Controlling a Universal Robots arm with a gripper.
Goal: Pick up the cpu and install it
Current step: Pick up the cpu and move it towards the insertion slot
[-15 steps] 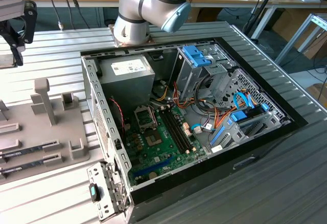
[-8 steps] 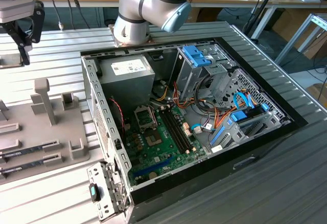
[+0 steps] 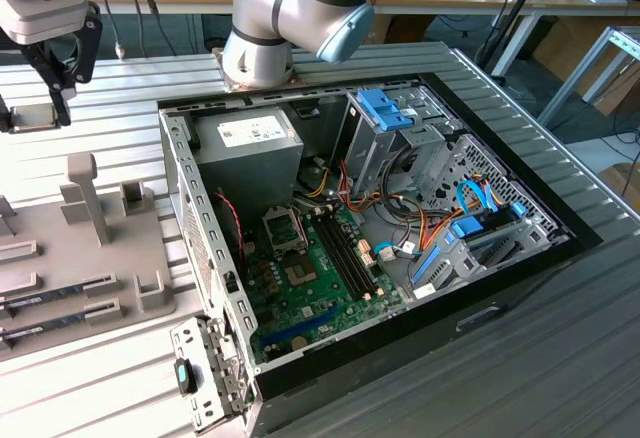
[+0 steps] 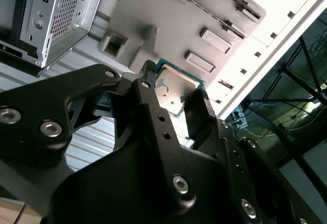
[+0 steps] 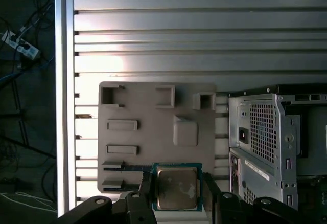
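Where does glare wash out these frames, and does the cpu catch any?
Exterior view: the slatted table whites out at that view's left, around the grey tray. First wrist view: a bright band crosses the slats beyond the tray; the cpu shows patchy reflections. Second wrist view: the table beyond the tray burns to white.

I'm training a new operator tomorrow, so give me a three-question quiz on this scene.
1. True or false: the gripper is shut on the cpu.
2. The grey tray lies: A) inside the case; B) on the slatted table beside the case; C) on top of the case.
3. What colour is the cpu's rim?
Key: 1 true; 2 B; 3 green.
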